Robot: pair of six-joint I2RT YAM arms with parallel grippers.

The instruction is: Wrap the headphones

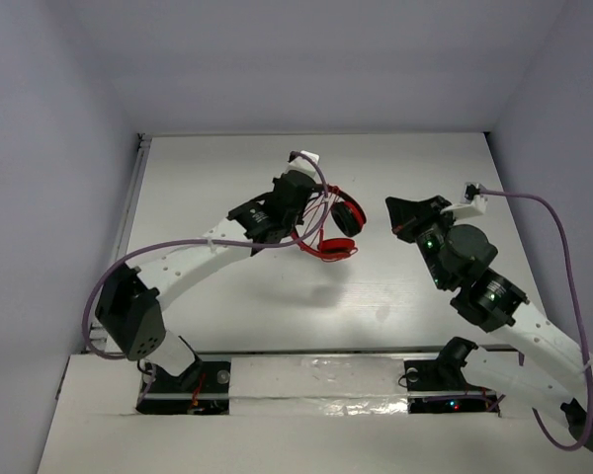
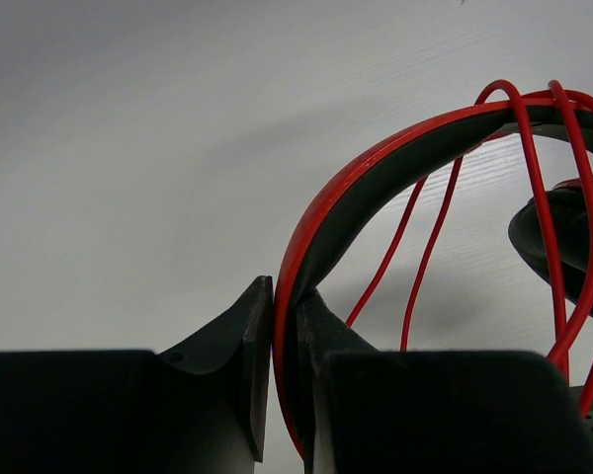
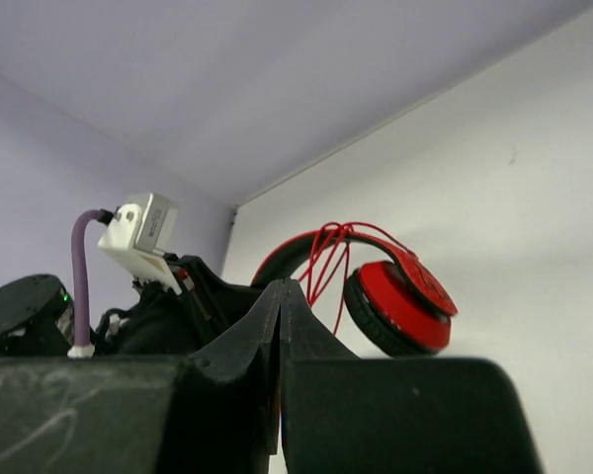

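Observation:
The red headphones hang above the table near its middle, held up by my left gripper. That gripper is shut on the red-and-black headband. The thin red cable loops several times over the headband. One earcup with its black pad faces the right wrist camera, and the cable crosses the band there too. My right gripper is a short way to the right of the headphones, apart from them. Its jaws are pressed together with nothing between them.
Thick purple robot cables run along both arms. A white camera block sits on the left wrist. The white table ends at walls on the left, back and right. Both arm bases stand at the near edge.

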